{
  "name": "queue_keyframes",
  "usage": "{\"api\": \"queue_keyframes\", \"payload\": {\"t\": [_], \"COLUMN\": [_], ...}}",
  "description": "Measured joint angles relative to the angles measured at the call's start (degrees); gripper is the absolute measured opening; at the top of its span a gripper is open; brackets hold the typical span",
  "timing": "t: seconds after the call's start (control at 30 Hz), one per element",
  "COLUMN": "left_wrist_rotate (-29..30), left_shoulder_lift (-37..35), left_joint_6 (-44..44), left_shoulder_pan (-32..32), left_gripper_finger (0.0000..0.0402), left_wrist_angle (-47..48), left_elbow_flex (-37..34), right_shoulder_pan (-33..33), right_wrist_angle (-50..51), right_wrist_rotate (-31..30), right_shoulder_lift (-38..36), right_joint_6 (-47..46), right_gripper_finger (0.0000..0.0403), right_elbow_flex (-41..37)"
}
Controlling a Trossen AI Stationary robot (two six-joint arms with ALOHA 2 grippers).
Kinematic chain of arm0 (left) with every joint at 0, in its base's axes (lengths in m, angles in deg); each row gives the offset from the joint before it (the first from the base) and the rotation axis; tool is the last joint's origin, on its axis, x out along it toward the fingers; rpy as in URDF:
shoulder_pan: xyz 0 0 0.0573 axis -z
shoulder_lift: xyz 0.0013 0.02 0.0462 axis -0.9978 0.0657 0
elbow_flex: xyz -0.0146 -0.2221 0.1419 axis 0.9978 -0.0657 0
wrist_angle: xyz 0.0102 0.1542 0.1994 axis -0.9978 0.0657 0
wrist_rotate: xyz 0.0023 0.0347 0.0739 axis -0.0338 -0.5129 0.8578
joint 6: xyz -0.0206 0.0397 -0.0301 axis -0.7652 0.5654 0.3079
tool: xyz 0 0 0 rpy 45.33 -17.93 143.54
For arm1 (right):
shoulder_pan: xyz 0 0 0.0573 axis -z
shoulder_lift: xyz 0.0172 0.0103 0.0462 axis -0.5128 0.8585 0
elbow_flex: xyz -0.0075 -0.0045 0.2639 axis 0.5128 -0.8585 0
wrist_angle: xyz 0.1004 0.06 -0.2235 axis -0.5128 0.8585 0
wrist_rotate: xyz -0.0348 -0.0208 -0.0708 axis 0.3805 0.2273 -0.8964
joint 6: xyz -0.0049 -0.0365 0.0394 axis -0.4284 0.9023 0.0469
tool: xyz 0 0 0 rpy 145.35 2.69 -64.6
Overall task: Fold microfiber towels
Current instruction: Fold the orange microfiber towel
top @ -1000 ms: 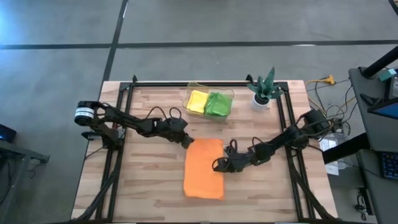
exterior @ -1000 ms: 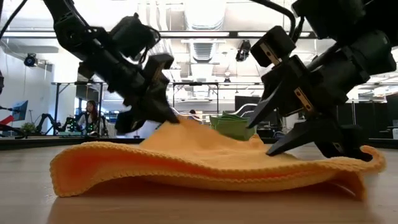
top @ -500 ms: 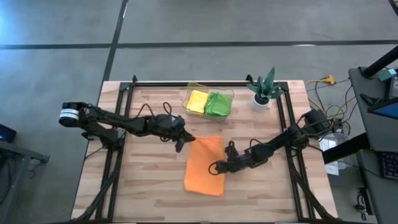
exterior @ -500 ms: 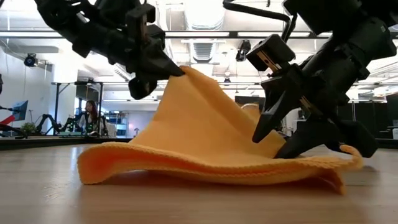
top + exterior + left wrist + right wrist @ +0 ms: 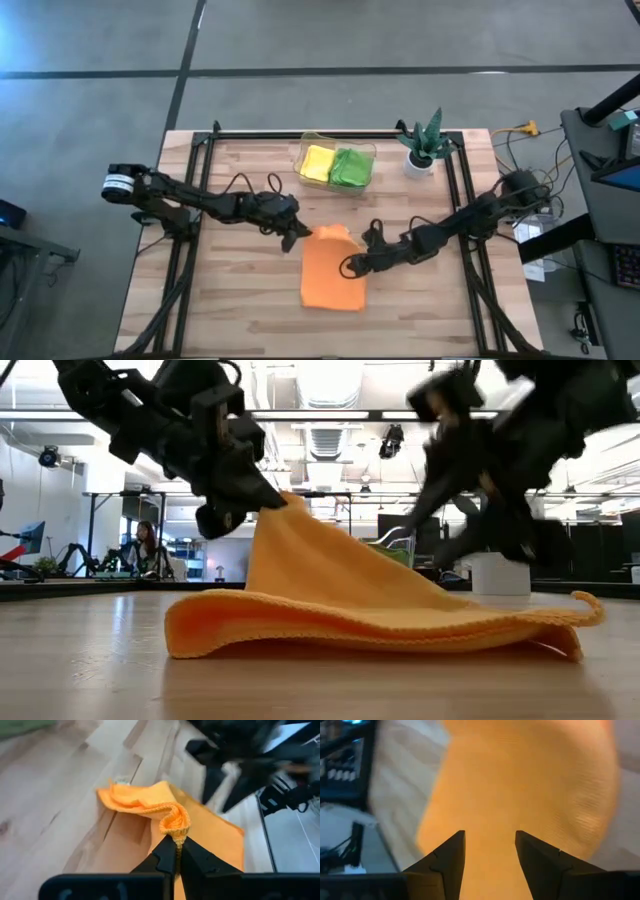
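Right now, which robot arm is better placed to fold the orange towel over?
Probably the left. Its claw is shut on a corner of the orange towel and holds it lifted off the table. The right claw is open above the towel, gripping nothing.

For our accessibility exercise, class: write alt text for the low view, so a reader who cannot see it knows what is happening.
The left tool, shut on one corner of an orange towel, holds that corner up off a wooden table while the rest lies flat. The right tool hangs blurred over the towel's other side, with a workshop room behind.
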Motion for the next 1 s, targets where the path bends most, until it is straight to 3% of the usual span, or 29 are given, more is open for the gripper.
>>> {"api": "queue_keyframes", "payload": {"t": [0.13,0.27,0.4,0.53,0.67,1.0], "left_wrist_rotate": [-0.7,-1.3,-1.4,-1.4,-1.4,-0.2], "left_shoulder_lift": [2.3,3.3,2.5,1.0,0.6,1.0], "left_joint_6": [-2.0,6.5,19.9,34.9,47.7,57.5], "left_shoulder_pan": [0.0,1.0,2.2,4.0,7.0,14.9], "left_gripper_finger": [0.0,0.0,0.0,0.0,0.0,0.0], "left_wrist_angle": [-0.3,-0.5,-0.6,-0.5,-0.5,3.8], "left_elbow_flex": [-0.1,0.0,0.1,0.8,3.0,6.7], "right_shoulder_pan": [0.0,0.0,0.0,0.0,-0.8,-1.7], "right_wrist_angle": [0.0,2.4,12.3,21.7,23.3,23.4], "right_wrist_rotate": [-1.6,-7.1,-10.9,-11.1,-11.0,-10.9], "right_shoulder_lift": [-5.0,-10.4,-14.8,-17.6,-19.1,-18.9], "right_joint_6": [8.5,13.1,12.8,10.3,8.9,6.3], "right_gripper_finger": [0.017,0.017,0.017,0.017,0.017,0.017], "right_elbow_flex": [0.0,0.1,0.0,-0.3,-0.9,-1.3]}}
